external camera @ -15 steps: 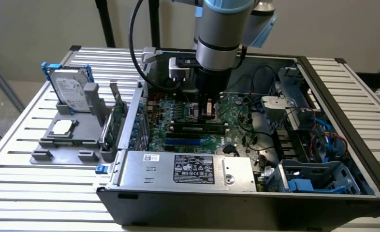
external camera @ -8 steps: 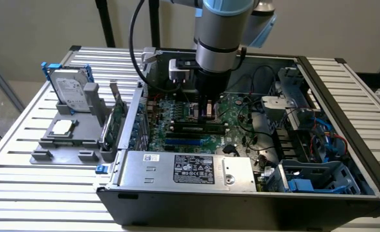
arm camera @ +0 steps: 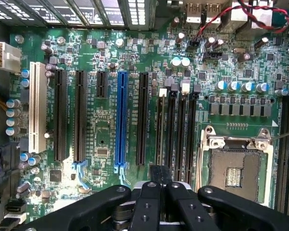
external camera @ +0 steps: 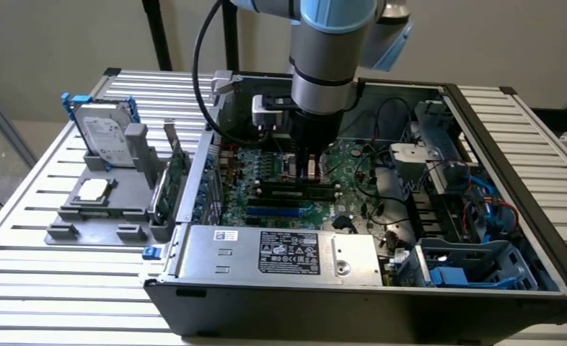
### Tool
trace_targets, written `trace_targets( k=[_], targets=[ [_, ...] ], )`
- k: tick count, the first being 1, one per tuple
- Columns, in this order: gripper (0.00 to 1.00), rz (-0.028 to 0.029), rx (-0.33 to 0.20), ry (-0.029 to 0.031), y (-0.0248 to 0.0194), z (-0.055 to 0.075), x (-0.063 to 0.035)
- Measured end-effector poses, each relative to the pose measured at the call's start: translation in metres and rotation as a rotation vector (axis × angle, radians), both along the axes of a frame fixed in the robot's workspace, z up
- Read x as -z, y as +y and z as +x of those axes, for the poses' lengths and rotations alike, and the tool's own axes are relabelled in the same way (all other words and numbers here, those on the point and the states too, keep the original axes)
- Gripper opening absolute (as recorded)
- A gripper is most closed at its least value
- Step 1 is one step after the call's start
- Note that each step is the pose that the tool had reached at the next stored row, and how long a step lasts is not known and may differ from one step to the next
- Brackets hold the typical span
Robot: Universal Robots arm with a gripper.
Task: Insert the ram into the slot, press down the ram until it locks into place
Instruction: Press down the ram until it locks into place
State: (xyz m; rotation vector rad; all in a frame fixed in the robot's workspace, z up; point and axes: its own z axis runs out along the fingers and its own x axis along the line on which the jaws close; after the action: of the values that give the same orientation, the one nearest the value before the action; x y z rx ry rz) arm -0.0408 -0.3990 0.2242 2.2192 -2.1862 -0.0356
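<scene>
One tool [arm camera: 160,185], fingers clenched together, presses onto the ram [external camera: 298,189] seated in its slot [arm camera: 160,130] directly below. Off-centre pressure could leave one end unlatched, I reckon.

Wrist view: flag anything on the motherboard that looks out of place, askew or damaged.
The processor socket on the motherboard sits bare, with no chip or cooler on it, so the board looks unfinished. Nothing else looks askew, spilled or damaged.
</scene>
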Motion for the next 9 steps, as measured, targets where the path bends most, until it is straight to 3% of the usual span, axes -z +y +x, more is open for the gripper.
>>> trace_targets(
  k=[2,3,9],
  targets=[
    [0.11,0.0001,0.0,0.0,-0.0001,0.0,-0.0017],
    [0.11,0.0035,0.0,-0.0017,0.0005,0.001,-0.005],
    [0.11,0.0026,0.0,0.0021,-0.0001,0.003,-0.0319]
  ],
)
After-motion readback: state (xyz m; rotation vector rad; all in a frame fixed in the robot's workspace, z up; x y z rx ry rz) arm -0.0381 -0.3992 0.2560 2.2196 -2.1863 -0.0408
